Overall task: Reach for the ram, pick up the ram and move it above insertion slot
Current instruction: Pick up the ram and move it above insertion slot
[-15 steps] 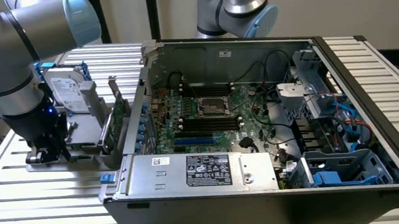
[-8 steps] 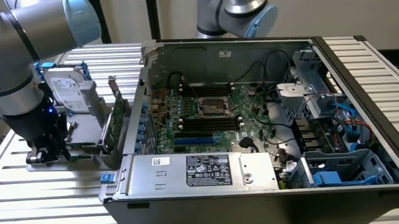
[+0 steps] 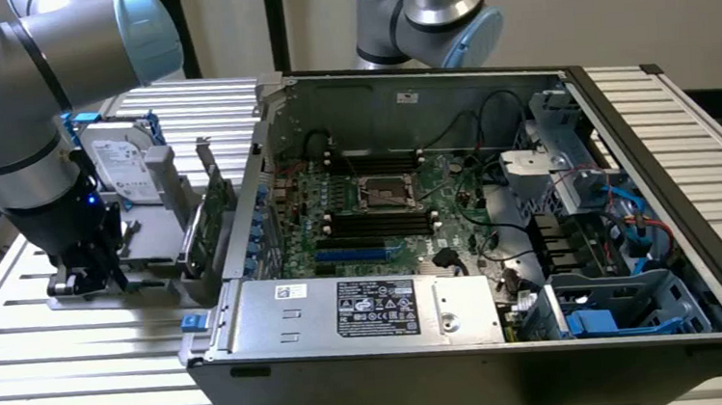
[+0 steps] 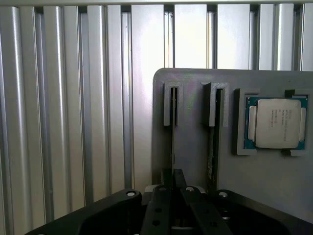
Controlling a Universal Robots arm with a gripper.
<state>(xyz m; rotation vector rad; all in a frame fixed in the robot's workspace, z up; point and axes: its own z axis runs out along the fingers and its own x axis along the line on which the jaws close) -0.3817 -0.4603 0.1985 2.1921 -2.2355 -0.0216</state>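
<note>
The ram (image 4: 173,132) stands on its thin edge in a slot of the grey holder plate (image 4: 195,161). My gripper (image 4: 173,173) is shut on the ram's near end, with one dark finger (image 4: 167,179) pressed on each side. In the exterior view my gripper (image 3: 83,276) reaches straight down onto the holder (image 3: 147,277) at the exterior view's left, beside the open computer case (image 3: 476,348). The black memory slots (image 3: 376,223) lie on the motherboard (image 3: 456,248) inside the case, well away from my gripper.
A second stick (image 4: 213,147) stands in the neighbouring slot and a processor chip (image 4: 276,122) lies in a pocket beyond it. A silver hard drive (image 3: 126,168) and a green expansion card (image 3: 215,224) stand between my arm and the case wall. Another robot arm (image 3: 430,13) stands behind the case.
</note>
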